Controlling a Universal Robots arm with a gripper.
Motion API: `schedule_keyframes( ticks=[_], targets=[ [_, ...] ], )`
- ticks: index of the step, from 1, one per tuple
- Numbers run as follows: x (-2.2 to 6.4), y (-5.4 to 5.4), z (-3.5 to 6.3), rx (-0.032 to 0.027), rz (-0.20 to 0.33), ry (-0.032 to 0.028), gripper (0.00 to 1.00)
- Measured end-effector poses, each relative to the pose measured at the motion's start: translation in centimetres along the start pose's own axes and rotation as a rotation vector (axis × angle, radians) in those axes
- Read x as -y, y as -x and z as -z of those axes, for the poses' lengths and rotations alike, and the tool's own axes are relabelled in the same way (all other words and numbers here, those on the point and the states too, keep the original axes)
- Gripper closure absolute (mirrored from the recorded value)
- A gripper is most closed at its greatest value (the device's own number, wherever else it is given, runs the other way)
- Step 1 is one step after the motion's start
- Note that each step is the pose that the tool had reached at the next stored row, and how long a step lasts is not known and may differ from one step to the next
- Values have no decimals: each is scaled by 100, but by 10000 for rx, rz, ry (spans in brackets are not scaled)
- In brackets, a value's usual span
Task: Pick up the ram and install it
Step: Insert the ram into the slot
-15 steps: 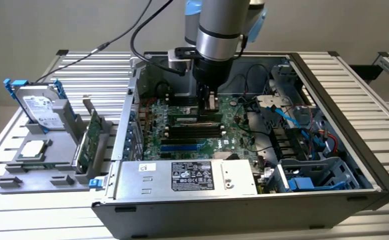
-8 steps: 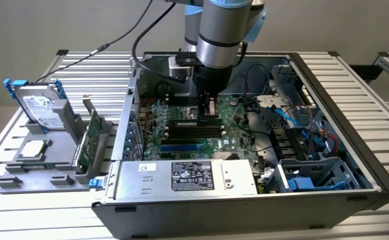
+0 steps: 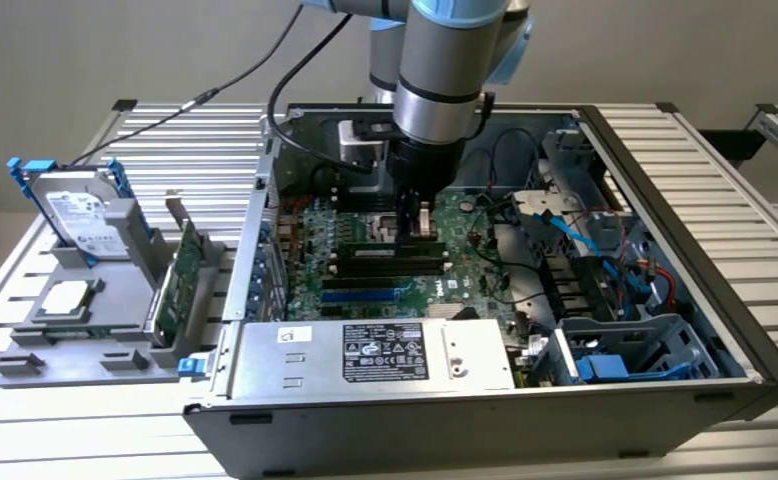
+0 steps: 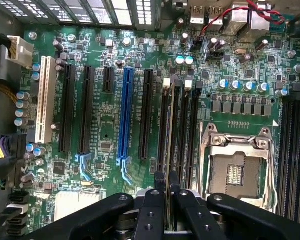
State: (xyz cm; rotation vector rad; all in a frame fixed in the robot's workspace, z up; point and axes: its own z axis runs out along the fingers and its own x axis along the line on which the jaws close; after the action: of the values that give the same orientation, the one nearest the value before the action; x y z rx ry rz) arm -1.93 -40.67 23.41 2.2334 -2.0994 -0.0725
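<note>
The ram (image 4: 169,125) is a skinny green board stick seen edge-on, pinched between the narrow black metal fingers of the gripper (image 4: 167,187). It's lined up over the long black plastic memory slots (image 4: 191,130), just beside the shiny steel-framed CPU socket (image 4: 236,172). Tight fit, with slot walls on both sides. Can't tell if it's seated.

Open computer case (image 3: 429,440), green motherboard (image 4: 102,125), CPU socket (image 4: 235,172), blue slot (image 4: 125,115), hard drive (image 3: 80,215)

Arm (image 3: 440,60): silver-grey cylinder, pale blue joint caps, black collar. Gripper (image 4: 167,181): matte black, screw-studded links. Black cables (image 3: 312,50) attached.
</note>
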Motion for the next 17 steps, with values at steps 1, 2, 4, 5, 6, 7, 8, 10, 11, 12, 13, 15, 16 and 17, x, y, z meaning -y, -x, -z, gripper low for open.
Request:
schedule_keyframes(
  ticks=[1,2,4,5,6,7,8,10,11,12,13,15,16,17],
  targets=[
    [1,-1,-11,-1,0,0,86],
    [2,-4,-22,-2,0,0,86],
    [3,-9,-41,-3,0,2,86],
    [4,-11,-51,-2,0,2,86],
    [4,-13,-58,-3,-1,3,86],
    [4,-15,-62,-4,0,3,86],
    [5,-16,-64,-3,0,2,86],
    [5,-17,-66,-2,0,2,86],
    [5,-18,-67,-1,0,1,86],
    [5,-19,-68,-1,0,1,86],
    [5,-20,-68,-1,0,2,86],
    [5,-26,-71,-2,0,2,86],
    [5,-29,-73,-3,0,2,86],
    [5,-31,-77,-1,0,1,86]
  ],
)
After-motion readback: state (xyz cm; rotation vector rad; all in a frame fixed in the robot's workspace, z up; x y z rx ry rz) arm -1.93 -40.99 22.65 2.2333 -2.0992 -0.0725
